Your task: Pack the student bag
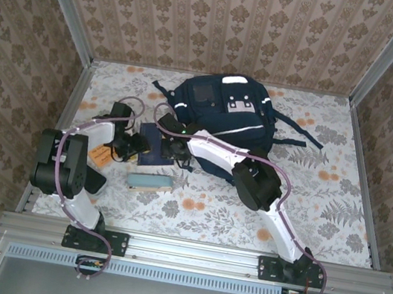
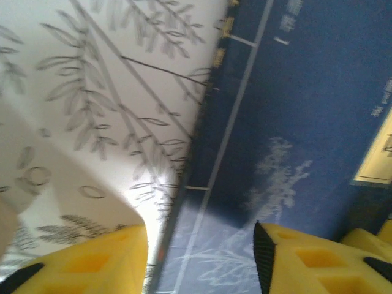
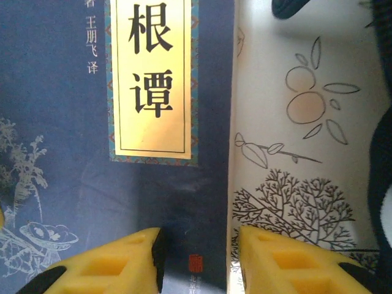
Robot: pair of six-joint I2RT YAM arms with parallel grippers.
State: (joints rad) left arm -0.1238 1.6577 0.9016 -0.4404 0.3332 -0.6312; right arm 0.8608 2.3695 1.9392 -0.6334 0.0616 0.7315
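Student bag point(image 1: 221, 110) at twelve o'clock, probably soft and floppy, best pinched at a fabric edge; left hand point(image 2: 196, 248) and right hand point(image 3: 199, 254) half-open astride a navy book point(image 1: 153, 142).

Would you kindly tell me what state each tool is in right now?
Left tool: open, straddling the book's edge.
Right tool: open, straddling the book's other edge.

We see a navy book point(image 1: 149, 150) mid-frame, a teal case point(image 1: 150, 181) below, and an orange item point(image 1: 99, 155) at left on the floral surface point(image 1: 322, 206).
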